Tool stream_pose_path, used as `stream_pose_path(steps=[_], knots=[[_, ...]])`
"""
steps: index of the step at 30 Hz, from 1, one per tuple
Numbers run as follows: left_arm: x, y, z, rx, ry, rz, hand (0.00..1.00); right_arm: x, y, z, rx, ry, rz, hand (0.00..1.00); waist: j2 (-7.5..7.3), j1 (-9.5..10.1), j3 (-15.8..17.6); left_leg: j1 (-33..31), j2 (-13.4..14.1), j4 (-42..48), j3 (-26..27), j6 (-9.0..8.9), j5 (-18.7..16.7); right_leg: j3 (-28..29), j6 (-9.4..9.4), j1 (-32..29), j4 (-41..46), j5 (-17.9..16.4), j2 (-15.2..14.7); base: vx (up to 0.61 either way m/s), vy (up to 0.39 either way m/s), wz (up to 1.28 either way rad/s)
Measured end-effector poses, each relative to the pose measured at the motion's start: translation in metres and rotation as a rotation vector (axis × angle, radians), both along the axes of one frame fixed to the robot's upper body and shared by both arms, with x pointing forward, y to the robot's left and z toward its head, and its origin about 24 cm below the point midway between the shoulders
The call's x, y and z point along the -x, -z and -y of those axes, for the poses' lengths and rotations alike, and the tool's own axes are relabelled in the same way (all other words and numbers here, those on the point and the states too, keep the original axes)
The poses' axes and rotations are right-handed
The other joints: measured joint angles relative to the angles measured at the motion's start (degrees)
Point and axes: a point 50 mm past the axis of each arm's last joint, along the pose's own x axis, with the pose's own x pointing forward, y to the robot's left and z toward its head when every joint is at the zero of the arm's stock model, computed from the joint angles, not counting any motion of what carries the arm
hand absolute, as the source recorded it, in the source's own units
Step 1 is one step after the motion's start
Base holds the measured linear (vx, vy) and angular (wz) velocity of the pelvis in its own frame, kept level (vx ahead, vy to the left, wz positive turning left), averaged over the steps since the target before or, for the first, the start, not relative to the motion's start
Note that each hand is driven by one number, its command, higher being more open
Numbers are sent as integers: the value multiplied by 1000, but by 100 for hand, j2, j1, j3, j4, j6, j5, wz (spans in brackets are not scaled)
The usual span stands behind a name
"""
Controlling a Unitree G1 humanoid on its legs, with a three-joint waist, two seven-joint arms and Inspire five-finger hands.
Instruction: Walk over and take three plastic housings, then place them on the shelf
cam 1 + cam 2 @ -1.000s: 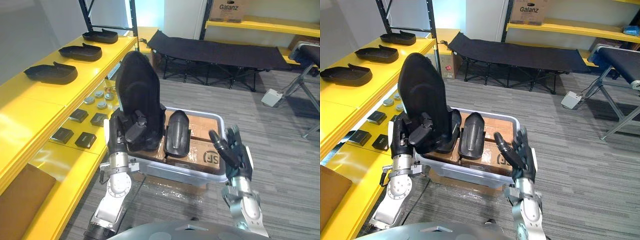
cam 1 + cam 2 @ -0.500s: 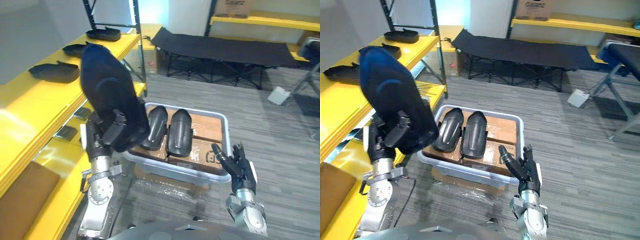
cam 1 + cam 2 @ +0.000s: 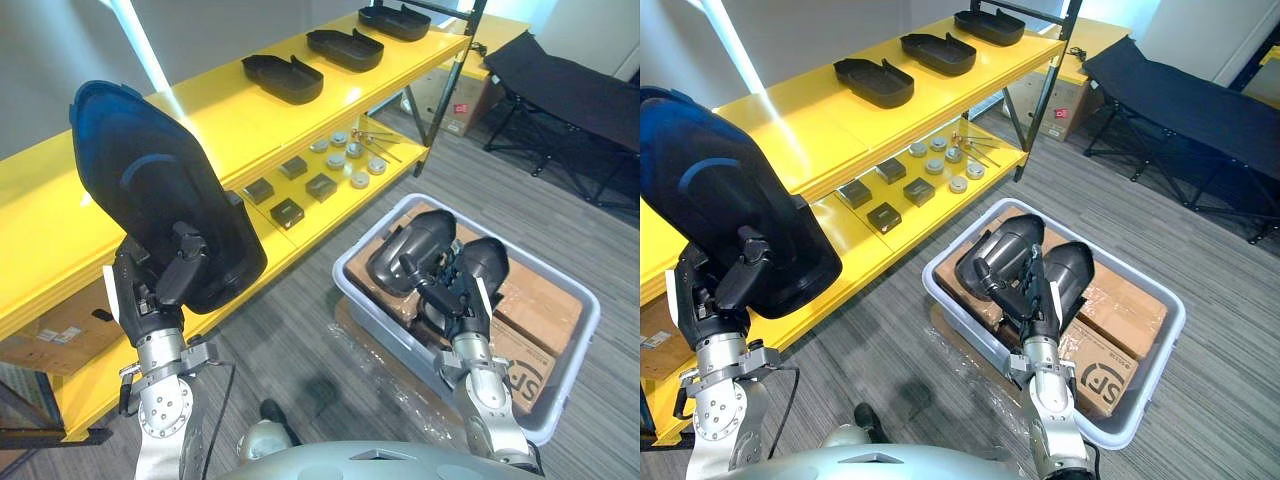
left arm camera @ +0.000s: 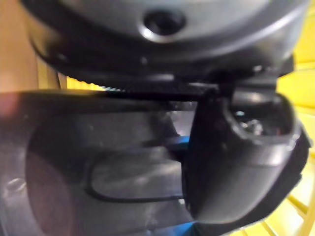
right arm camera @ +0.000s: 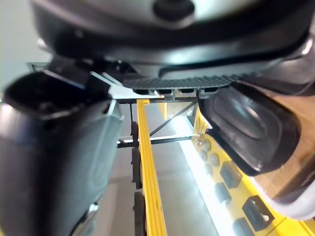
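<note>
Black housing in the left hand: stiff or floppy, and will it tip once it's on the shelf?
Probably stiff: the housing stands upright above the left hand without sagging. Likely light for its size, since one hand carries it. Tipping seems unlikely if laid flat like the three housings on the shelf.

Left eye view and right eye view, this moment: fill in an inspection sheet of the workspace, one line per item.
Surface: yellow shelf, top level partly bare; carpet floor.
Job's things: black housing upright in the left hand, in front of the shelf; three housings in a row on the top level; two housings in the grey bin, on cardboard boxes.
Clutter: small black blocks and round metal parts on the lower level.
Hands: left fingers curled round the black housing; right hand open, fingers straight, over the bin.
Cables: a black one hanging beside the left arm.
Surroundings: folding cot past the shelf's end.
</note>
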Motion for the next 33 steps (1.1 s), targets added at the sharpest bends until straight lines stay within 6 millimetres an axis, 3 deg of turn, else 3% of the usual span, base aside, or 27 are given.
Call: stream_pose_path(steps=[9,14,16,17,18,19,20,21,22,24,26,29,30,33], knots=[[8,22,7,18,48,-104,0,6,4,-4,-16,-27,-16,100,54,36,144,85,-82,4,-44,56,-56,-10,66,-4,378,-240,-172,-22,30,1],[6,23,8,24,32,-109,0,-7,-8,-5,-34,-25,61,100,31,231,176,-380,-158,845,-462,129,-470,-384,234,32,1087,-551,-650,17,50,42],[5,22,7,23,30,-102,0,-15,-15,-7,-84,-6,110,100,-88,401,286,-445,-325,1113,-527,196,-702,-573,203,156,1356,-662,-977,52,136,51],[5,22,7,16,36,-100,0,-19,-21,-5,-95,28,146,100,-162,438,335,-420,-578,1085,-589,285,-865,-608,16,224,1765,-686,-1298,38,164,79],[4,21,7,10,44,-99,0,-21,-27,-3,-97,50,175,100,-146,428,378,-423,-754,1084,-752,369,-923,-297,-487,105,2295,-557,-1562,78,276,111],[4,21,7,-3,56,-99,0,-21,-32,1,-93,70,197,100,-93,392,359,-403,-898,1029,-978,456,-953,342,-1051,-148,2727,-194,-1650,120,262,139],[4,17,4,-43,53,-83,0,-22,-39,3,-90,84,227,100,-48,320,328,-361,-1060,779,-1287,504,-939,1233,-1054,-529,3174,567,-1619,154,240,147],[1,11,-1,-69,44,-52,0,-22,-47,2,-99,97,262,100,-10,276,303,-339,-1088,567,-1543,601,-867,1697,-633,-752,3461,170,-1471,224,195,146],[-3,5,-8,-83,19,-19,0,-24,-57,-2,-99,81,306,100,-34,302,306,-292,-1136,284,-1740,686,-765,1984,-491,-1084,3632,-478,-1163,154,94,101],[-4,0,-17,-90,-29,3,0,-32,-68,-6,-62,48,357,100,-58,329,328,-76,-1196,24,-1887,641,-703,2067,-409,-1386,3317,-924,-757,259,151,54],[-5,-2,-19,-93,-35,13,0,-35,-77,-6,-44,51,394,100,-68,376,321,215,-1279,-120,-1926,638,-678,2287,-360,-1659,2642,-948,-412,258,137,30],[-9,-2,-10,-98,18,14,0,-32,-80,0,-33,98,408,100,-89,280,312,437,-1351,-203,-1952,639,-691,2742,-81,-2076,2195,-732,-350,296,106,54],[-9,-2,-10,-98,20,14,0,-32,-80,0,-34,99,408,100,-89,281,312,443,-1350,-211,-1953,639,-691,2749,-77,-2080,2193,-729,-350,265,48,47],[-7,-2,-7,-117,57,7,0,-27,-75,7,-28,137,386,100,-277,285,205,708,-1334,-299,-1942,469,-798,2836,178,-2033,1730,-387,-308,232,-51,30]])
